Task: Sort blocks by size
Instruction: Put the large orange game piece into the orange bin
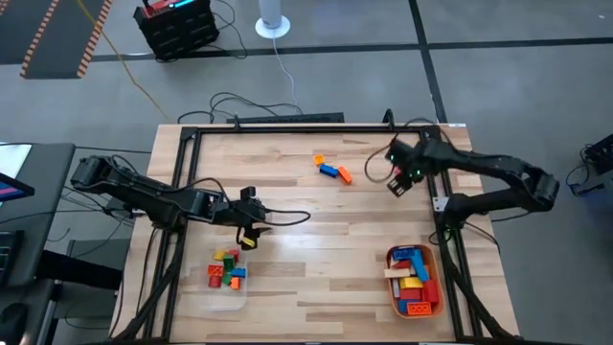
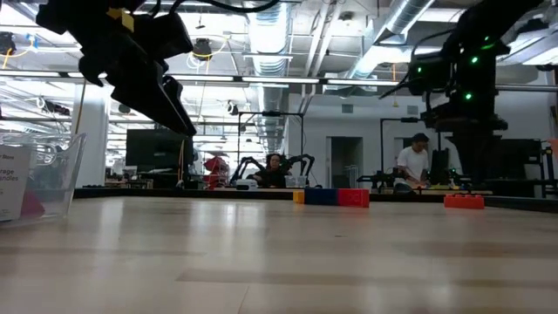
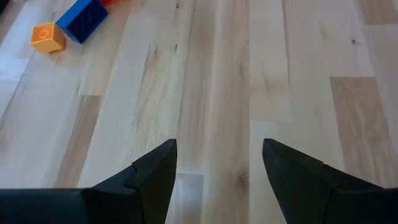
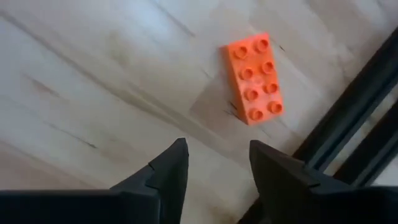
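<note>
Bare table (image 1: 316, 244) between trays; three blocks (image 1: 332, 170) clustered near far edge.

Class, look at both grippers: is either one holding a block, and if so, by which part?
Neither holds anything. The left gripper is open over bare wood, and the right gripper is open with the orange block lying on the table beyond its fingertips.

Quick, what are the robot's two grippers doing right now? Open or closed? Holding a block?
Left gripper: open, holding nothing, above bare table.
Right gripper: open, holding nothing, above the table near an orange block.
</note>
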Controlling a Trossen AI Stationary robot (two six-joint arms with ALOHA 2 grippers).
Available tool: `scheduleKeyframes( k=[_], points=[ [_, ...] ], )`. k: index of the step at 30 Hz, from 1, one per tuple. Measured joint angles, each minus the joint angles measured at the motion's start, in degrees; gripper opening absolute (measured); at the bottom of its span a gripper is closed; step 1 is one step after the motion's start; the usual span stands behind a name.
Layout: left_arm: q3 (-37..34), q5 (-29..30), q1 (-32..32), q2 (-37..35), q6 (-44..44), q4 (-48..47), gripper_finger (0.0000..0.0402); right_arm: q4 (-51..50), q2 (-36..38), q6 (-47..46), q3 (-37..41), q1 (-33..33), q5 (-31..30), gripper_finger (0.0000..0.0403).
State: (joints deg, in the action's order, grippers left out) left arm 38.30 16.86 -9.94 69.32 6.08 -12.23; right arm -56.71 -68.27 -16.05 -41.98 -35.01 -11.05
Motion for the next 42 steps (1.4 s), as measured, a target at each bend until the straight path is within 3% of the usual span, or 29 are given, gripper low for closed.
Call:
scheduleKeyframes(
  k=[4, 8, 21, 30, 34, 40, 42],
  points=[
    [0.00, 0.00, 1.02, 0.00, -0.27, 0.03, 0.0230, 0.87, -4.06, 3.85, 0.00, -5.69, 5.30, 0.0233],
    [0.00, 0.00, 1.39, 0.00, -0.89, 0.04, 0.0230, 0.85, -9.27, 8.64, -1.27, -8.02, 6.01, 0.0261],
    [0.00, -0.02, 1.39, 0.00, -1.24, -0.89, 0.0230, 1.91, -21.75, 19.96, -9.16, -7.91, -2.61, 0.0272],
    [0.00, -0.03, 1.39, 0.00, -1.12, -2.72, 0.0230, 1.52, -27.85, 25.80, -10.51, -13.75, -2.74, 0.0271],
    [0.00, -0.03, 1.39, 0.00, -1.27, -2.95, 0.0230, 1.38, -29.55, 26.64, -10.57, -14.64, -2.36, 0.0255],
    [0.00, -0.02, 1.79, 0.00, -1.30, -2.93, 0.0230, -0.20, -29.83, 26.27, -11.14, -13.39, -2.23, 0.0169],
    [0.00, -0.02, 1.82, 0.00, -1.33, -2.94, 0.0230, -2.47, -29.92, 24.77, -12.07, -12.29, -1.25, 0.0158]
  ],
)
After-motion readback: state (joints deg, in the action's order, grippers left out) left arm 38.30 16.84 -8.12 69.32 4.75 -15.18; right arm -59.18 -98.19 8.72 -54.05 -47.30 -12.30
